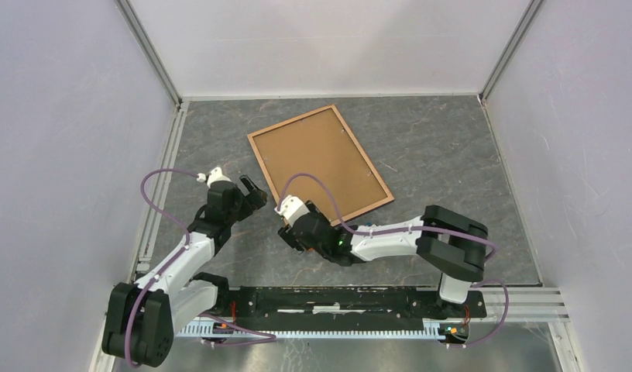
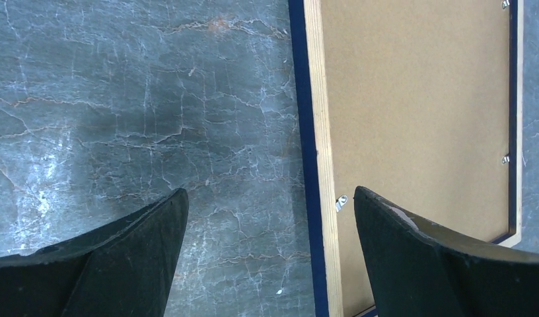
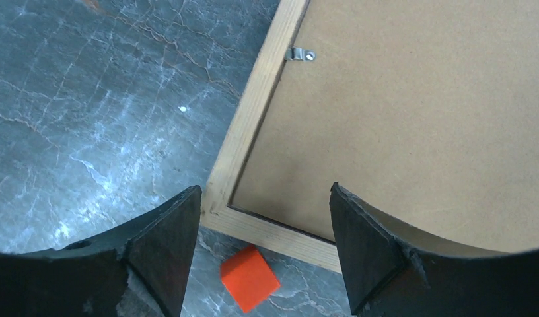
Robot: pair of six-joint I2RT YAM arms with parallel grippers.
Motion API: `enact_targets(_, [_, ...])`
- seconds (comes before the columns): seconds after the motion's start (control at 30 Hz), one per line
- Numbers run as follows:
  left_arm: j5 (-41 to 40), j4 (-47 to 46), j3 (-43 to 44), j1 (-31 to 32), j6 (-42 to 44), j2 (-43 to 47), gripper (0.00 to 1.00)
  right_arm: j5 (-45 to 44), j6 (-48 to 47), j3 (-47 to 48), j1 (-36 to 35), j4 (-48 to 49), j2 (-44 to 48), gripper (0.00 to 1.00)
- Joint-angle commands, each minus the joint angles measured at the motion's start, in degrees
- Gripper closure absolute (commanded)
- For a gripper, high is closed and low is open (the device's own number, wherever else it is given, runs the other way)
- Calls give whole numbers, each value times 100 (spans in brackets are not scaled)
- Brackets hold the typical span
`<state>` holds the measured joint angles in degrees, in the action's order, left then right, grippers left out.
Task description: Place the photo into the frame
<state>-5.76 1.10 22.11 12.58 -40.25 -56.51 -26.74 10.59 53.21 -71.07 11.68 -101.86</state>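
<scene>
We're keeping the left gripper (image 1: 251,191) wide and empty just left of the frame (image 1: 290,122). It's lying back-up mid-counter, its long axis running far-left to near-right. The right gripper (image 3: 265,193), parted and empty, is hovering over its near corner. We're seeing no photo.

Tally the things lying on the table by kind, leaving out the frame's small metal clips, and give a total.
Picture frame: 1
Orange block: 1
Total: 2
</scene>
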Motion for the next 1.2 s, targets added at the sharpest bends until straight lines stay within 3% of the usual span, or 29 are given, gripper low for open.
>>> enact_targets(0.0, [133, -404, -118, -113, -196, 135, 0, -755, -32, 601, -172, -47, -356, 25])
enact_targets(0.2, [218, -418, -127, -177, -185, 150, 0, -716, 251, 914, -327, -119, -789, 30])
enact_targets(0.37, [207, -427, -194, -191, -186, 260, 0, -1045, 598, 910, -435, -157, -999, 48])
enact_targets(0.6, [225, -462, -220, -203, -169, 299, 0, -1488, 524, 751, -631, -45, -1267, 60])
enact_targets(0.87, [549, -672, -57, -220, -128, -207, 0, -1764, -55, 471, -595, 481, -801, 93])
enact_targets(0.97, [1102, -1121, 0, -226, -354, -728, 0, -1522, -524, 473, -517, 691, -541, 100])
enact_targets(1.17, [1946, -2716, -141, -227, -719, -1475, 1, -717, -578, 320, -91, 757, -62, 100])
